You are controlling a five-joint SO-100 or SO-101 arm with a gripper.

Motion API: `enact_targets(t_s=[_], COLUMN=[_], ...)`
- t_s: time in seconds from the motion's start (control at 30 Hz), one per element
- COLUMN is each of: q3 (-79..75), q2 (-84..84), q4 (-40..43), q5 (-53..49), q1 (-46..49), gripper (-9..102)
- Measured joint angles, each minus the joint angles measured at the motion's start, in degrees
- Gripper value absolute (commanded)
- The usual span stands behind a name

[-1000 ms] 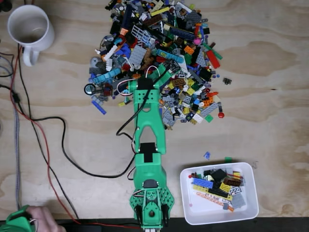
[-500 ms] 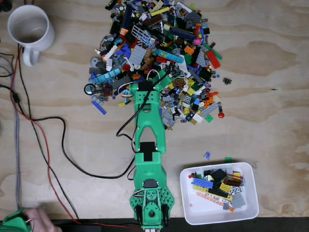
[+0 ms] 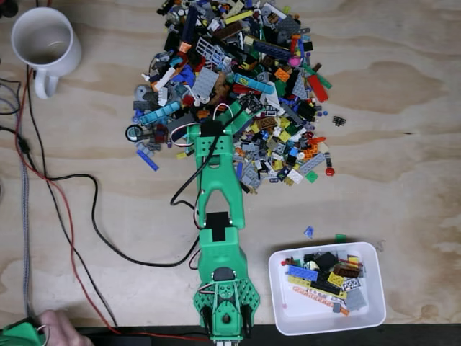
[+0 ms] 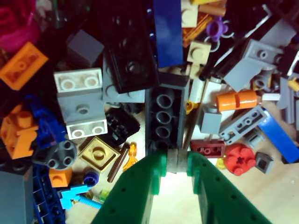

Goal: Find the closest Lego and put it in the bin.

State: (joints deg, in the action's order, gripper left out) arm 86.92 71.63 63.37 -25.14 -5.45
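Note:
The Lego pile point(image 3: 238, 79) spreads over the far half of the wooden table in the fixed view. My green gripper point(image 3: 247, 108) reaches into its near edge. From the wrist view, the gripper point(image 4: 176, 158) has its two green fingers point(image 4: 140, 196) closed together just short of the near end of a long dark grey brick point(image 4: 163, 112) that lies in the pile. The bin point(image 3: 276, 288), a shallow white tray holding several Lego pieces, sits at the near right beside the arm's base.
A white mug point(image 3: 43, 40) stands at the far left. Black and red cables point(image 3: 79, 216) run across the left side of the table. A person's hand point(image 3: 61, 328) rests at the near left edge. Two small loose pieces point(image 3: 308, 232) lie just beyond the bin.
The arm has lowered the gripper slightly and closed it. The hand at the near left has stayed in about the same place.

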Motion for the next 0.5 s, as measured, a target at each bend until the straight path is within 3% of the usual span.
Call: enact_targets(t_s=[0.23, 0.5], q3=[-0.2, -0.2], q2=[0.0, 0.2], q4=[3.0, 4.9], q5=[-1.3, -4.0], q1=[0.1, -0.9], gripper=[11, 13])
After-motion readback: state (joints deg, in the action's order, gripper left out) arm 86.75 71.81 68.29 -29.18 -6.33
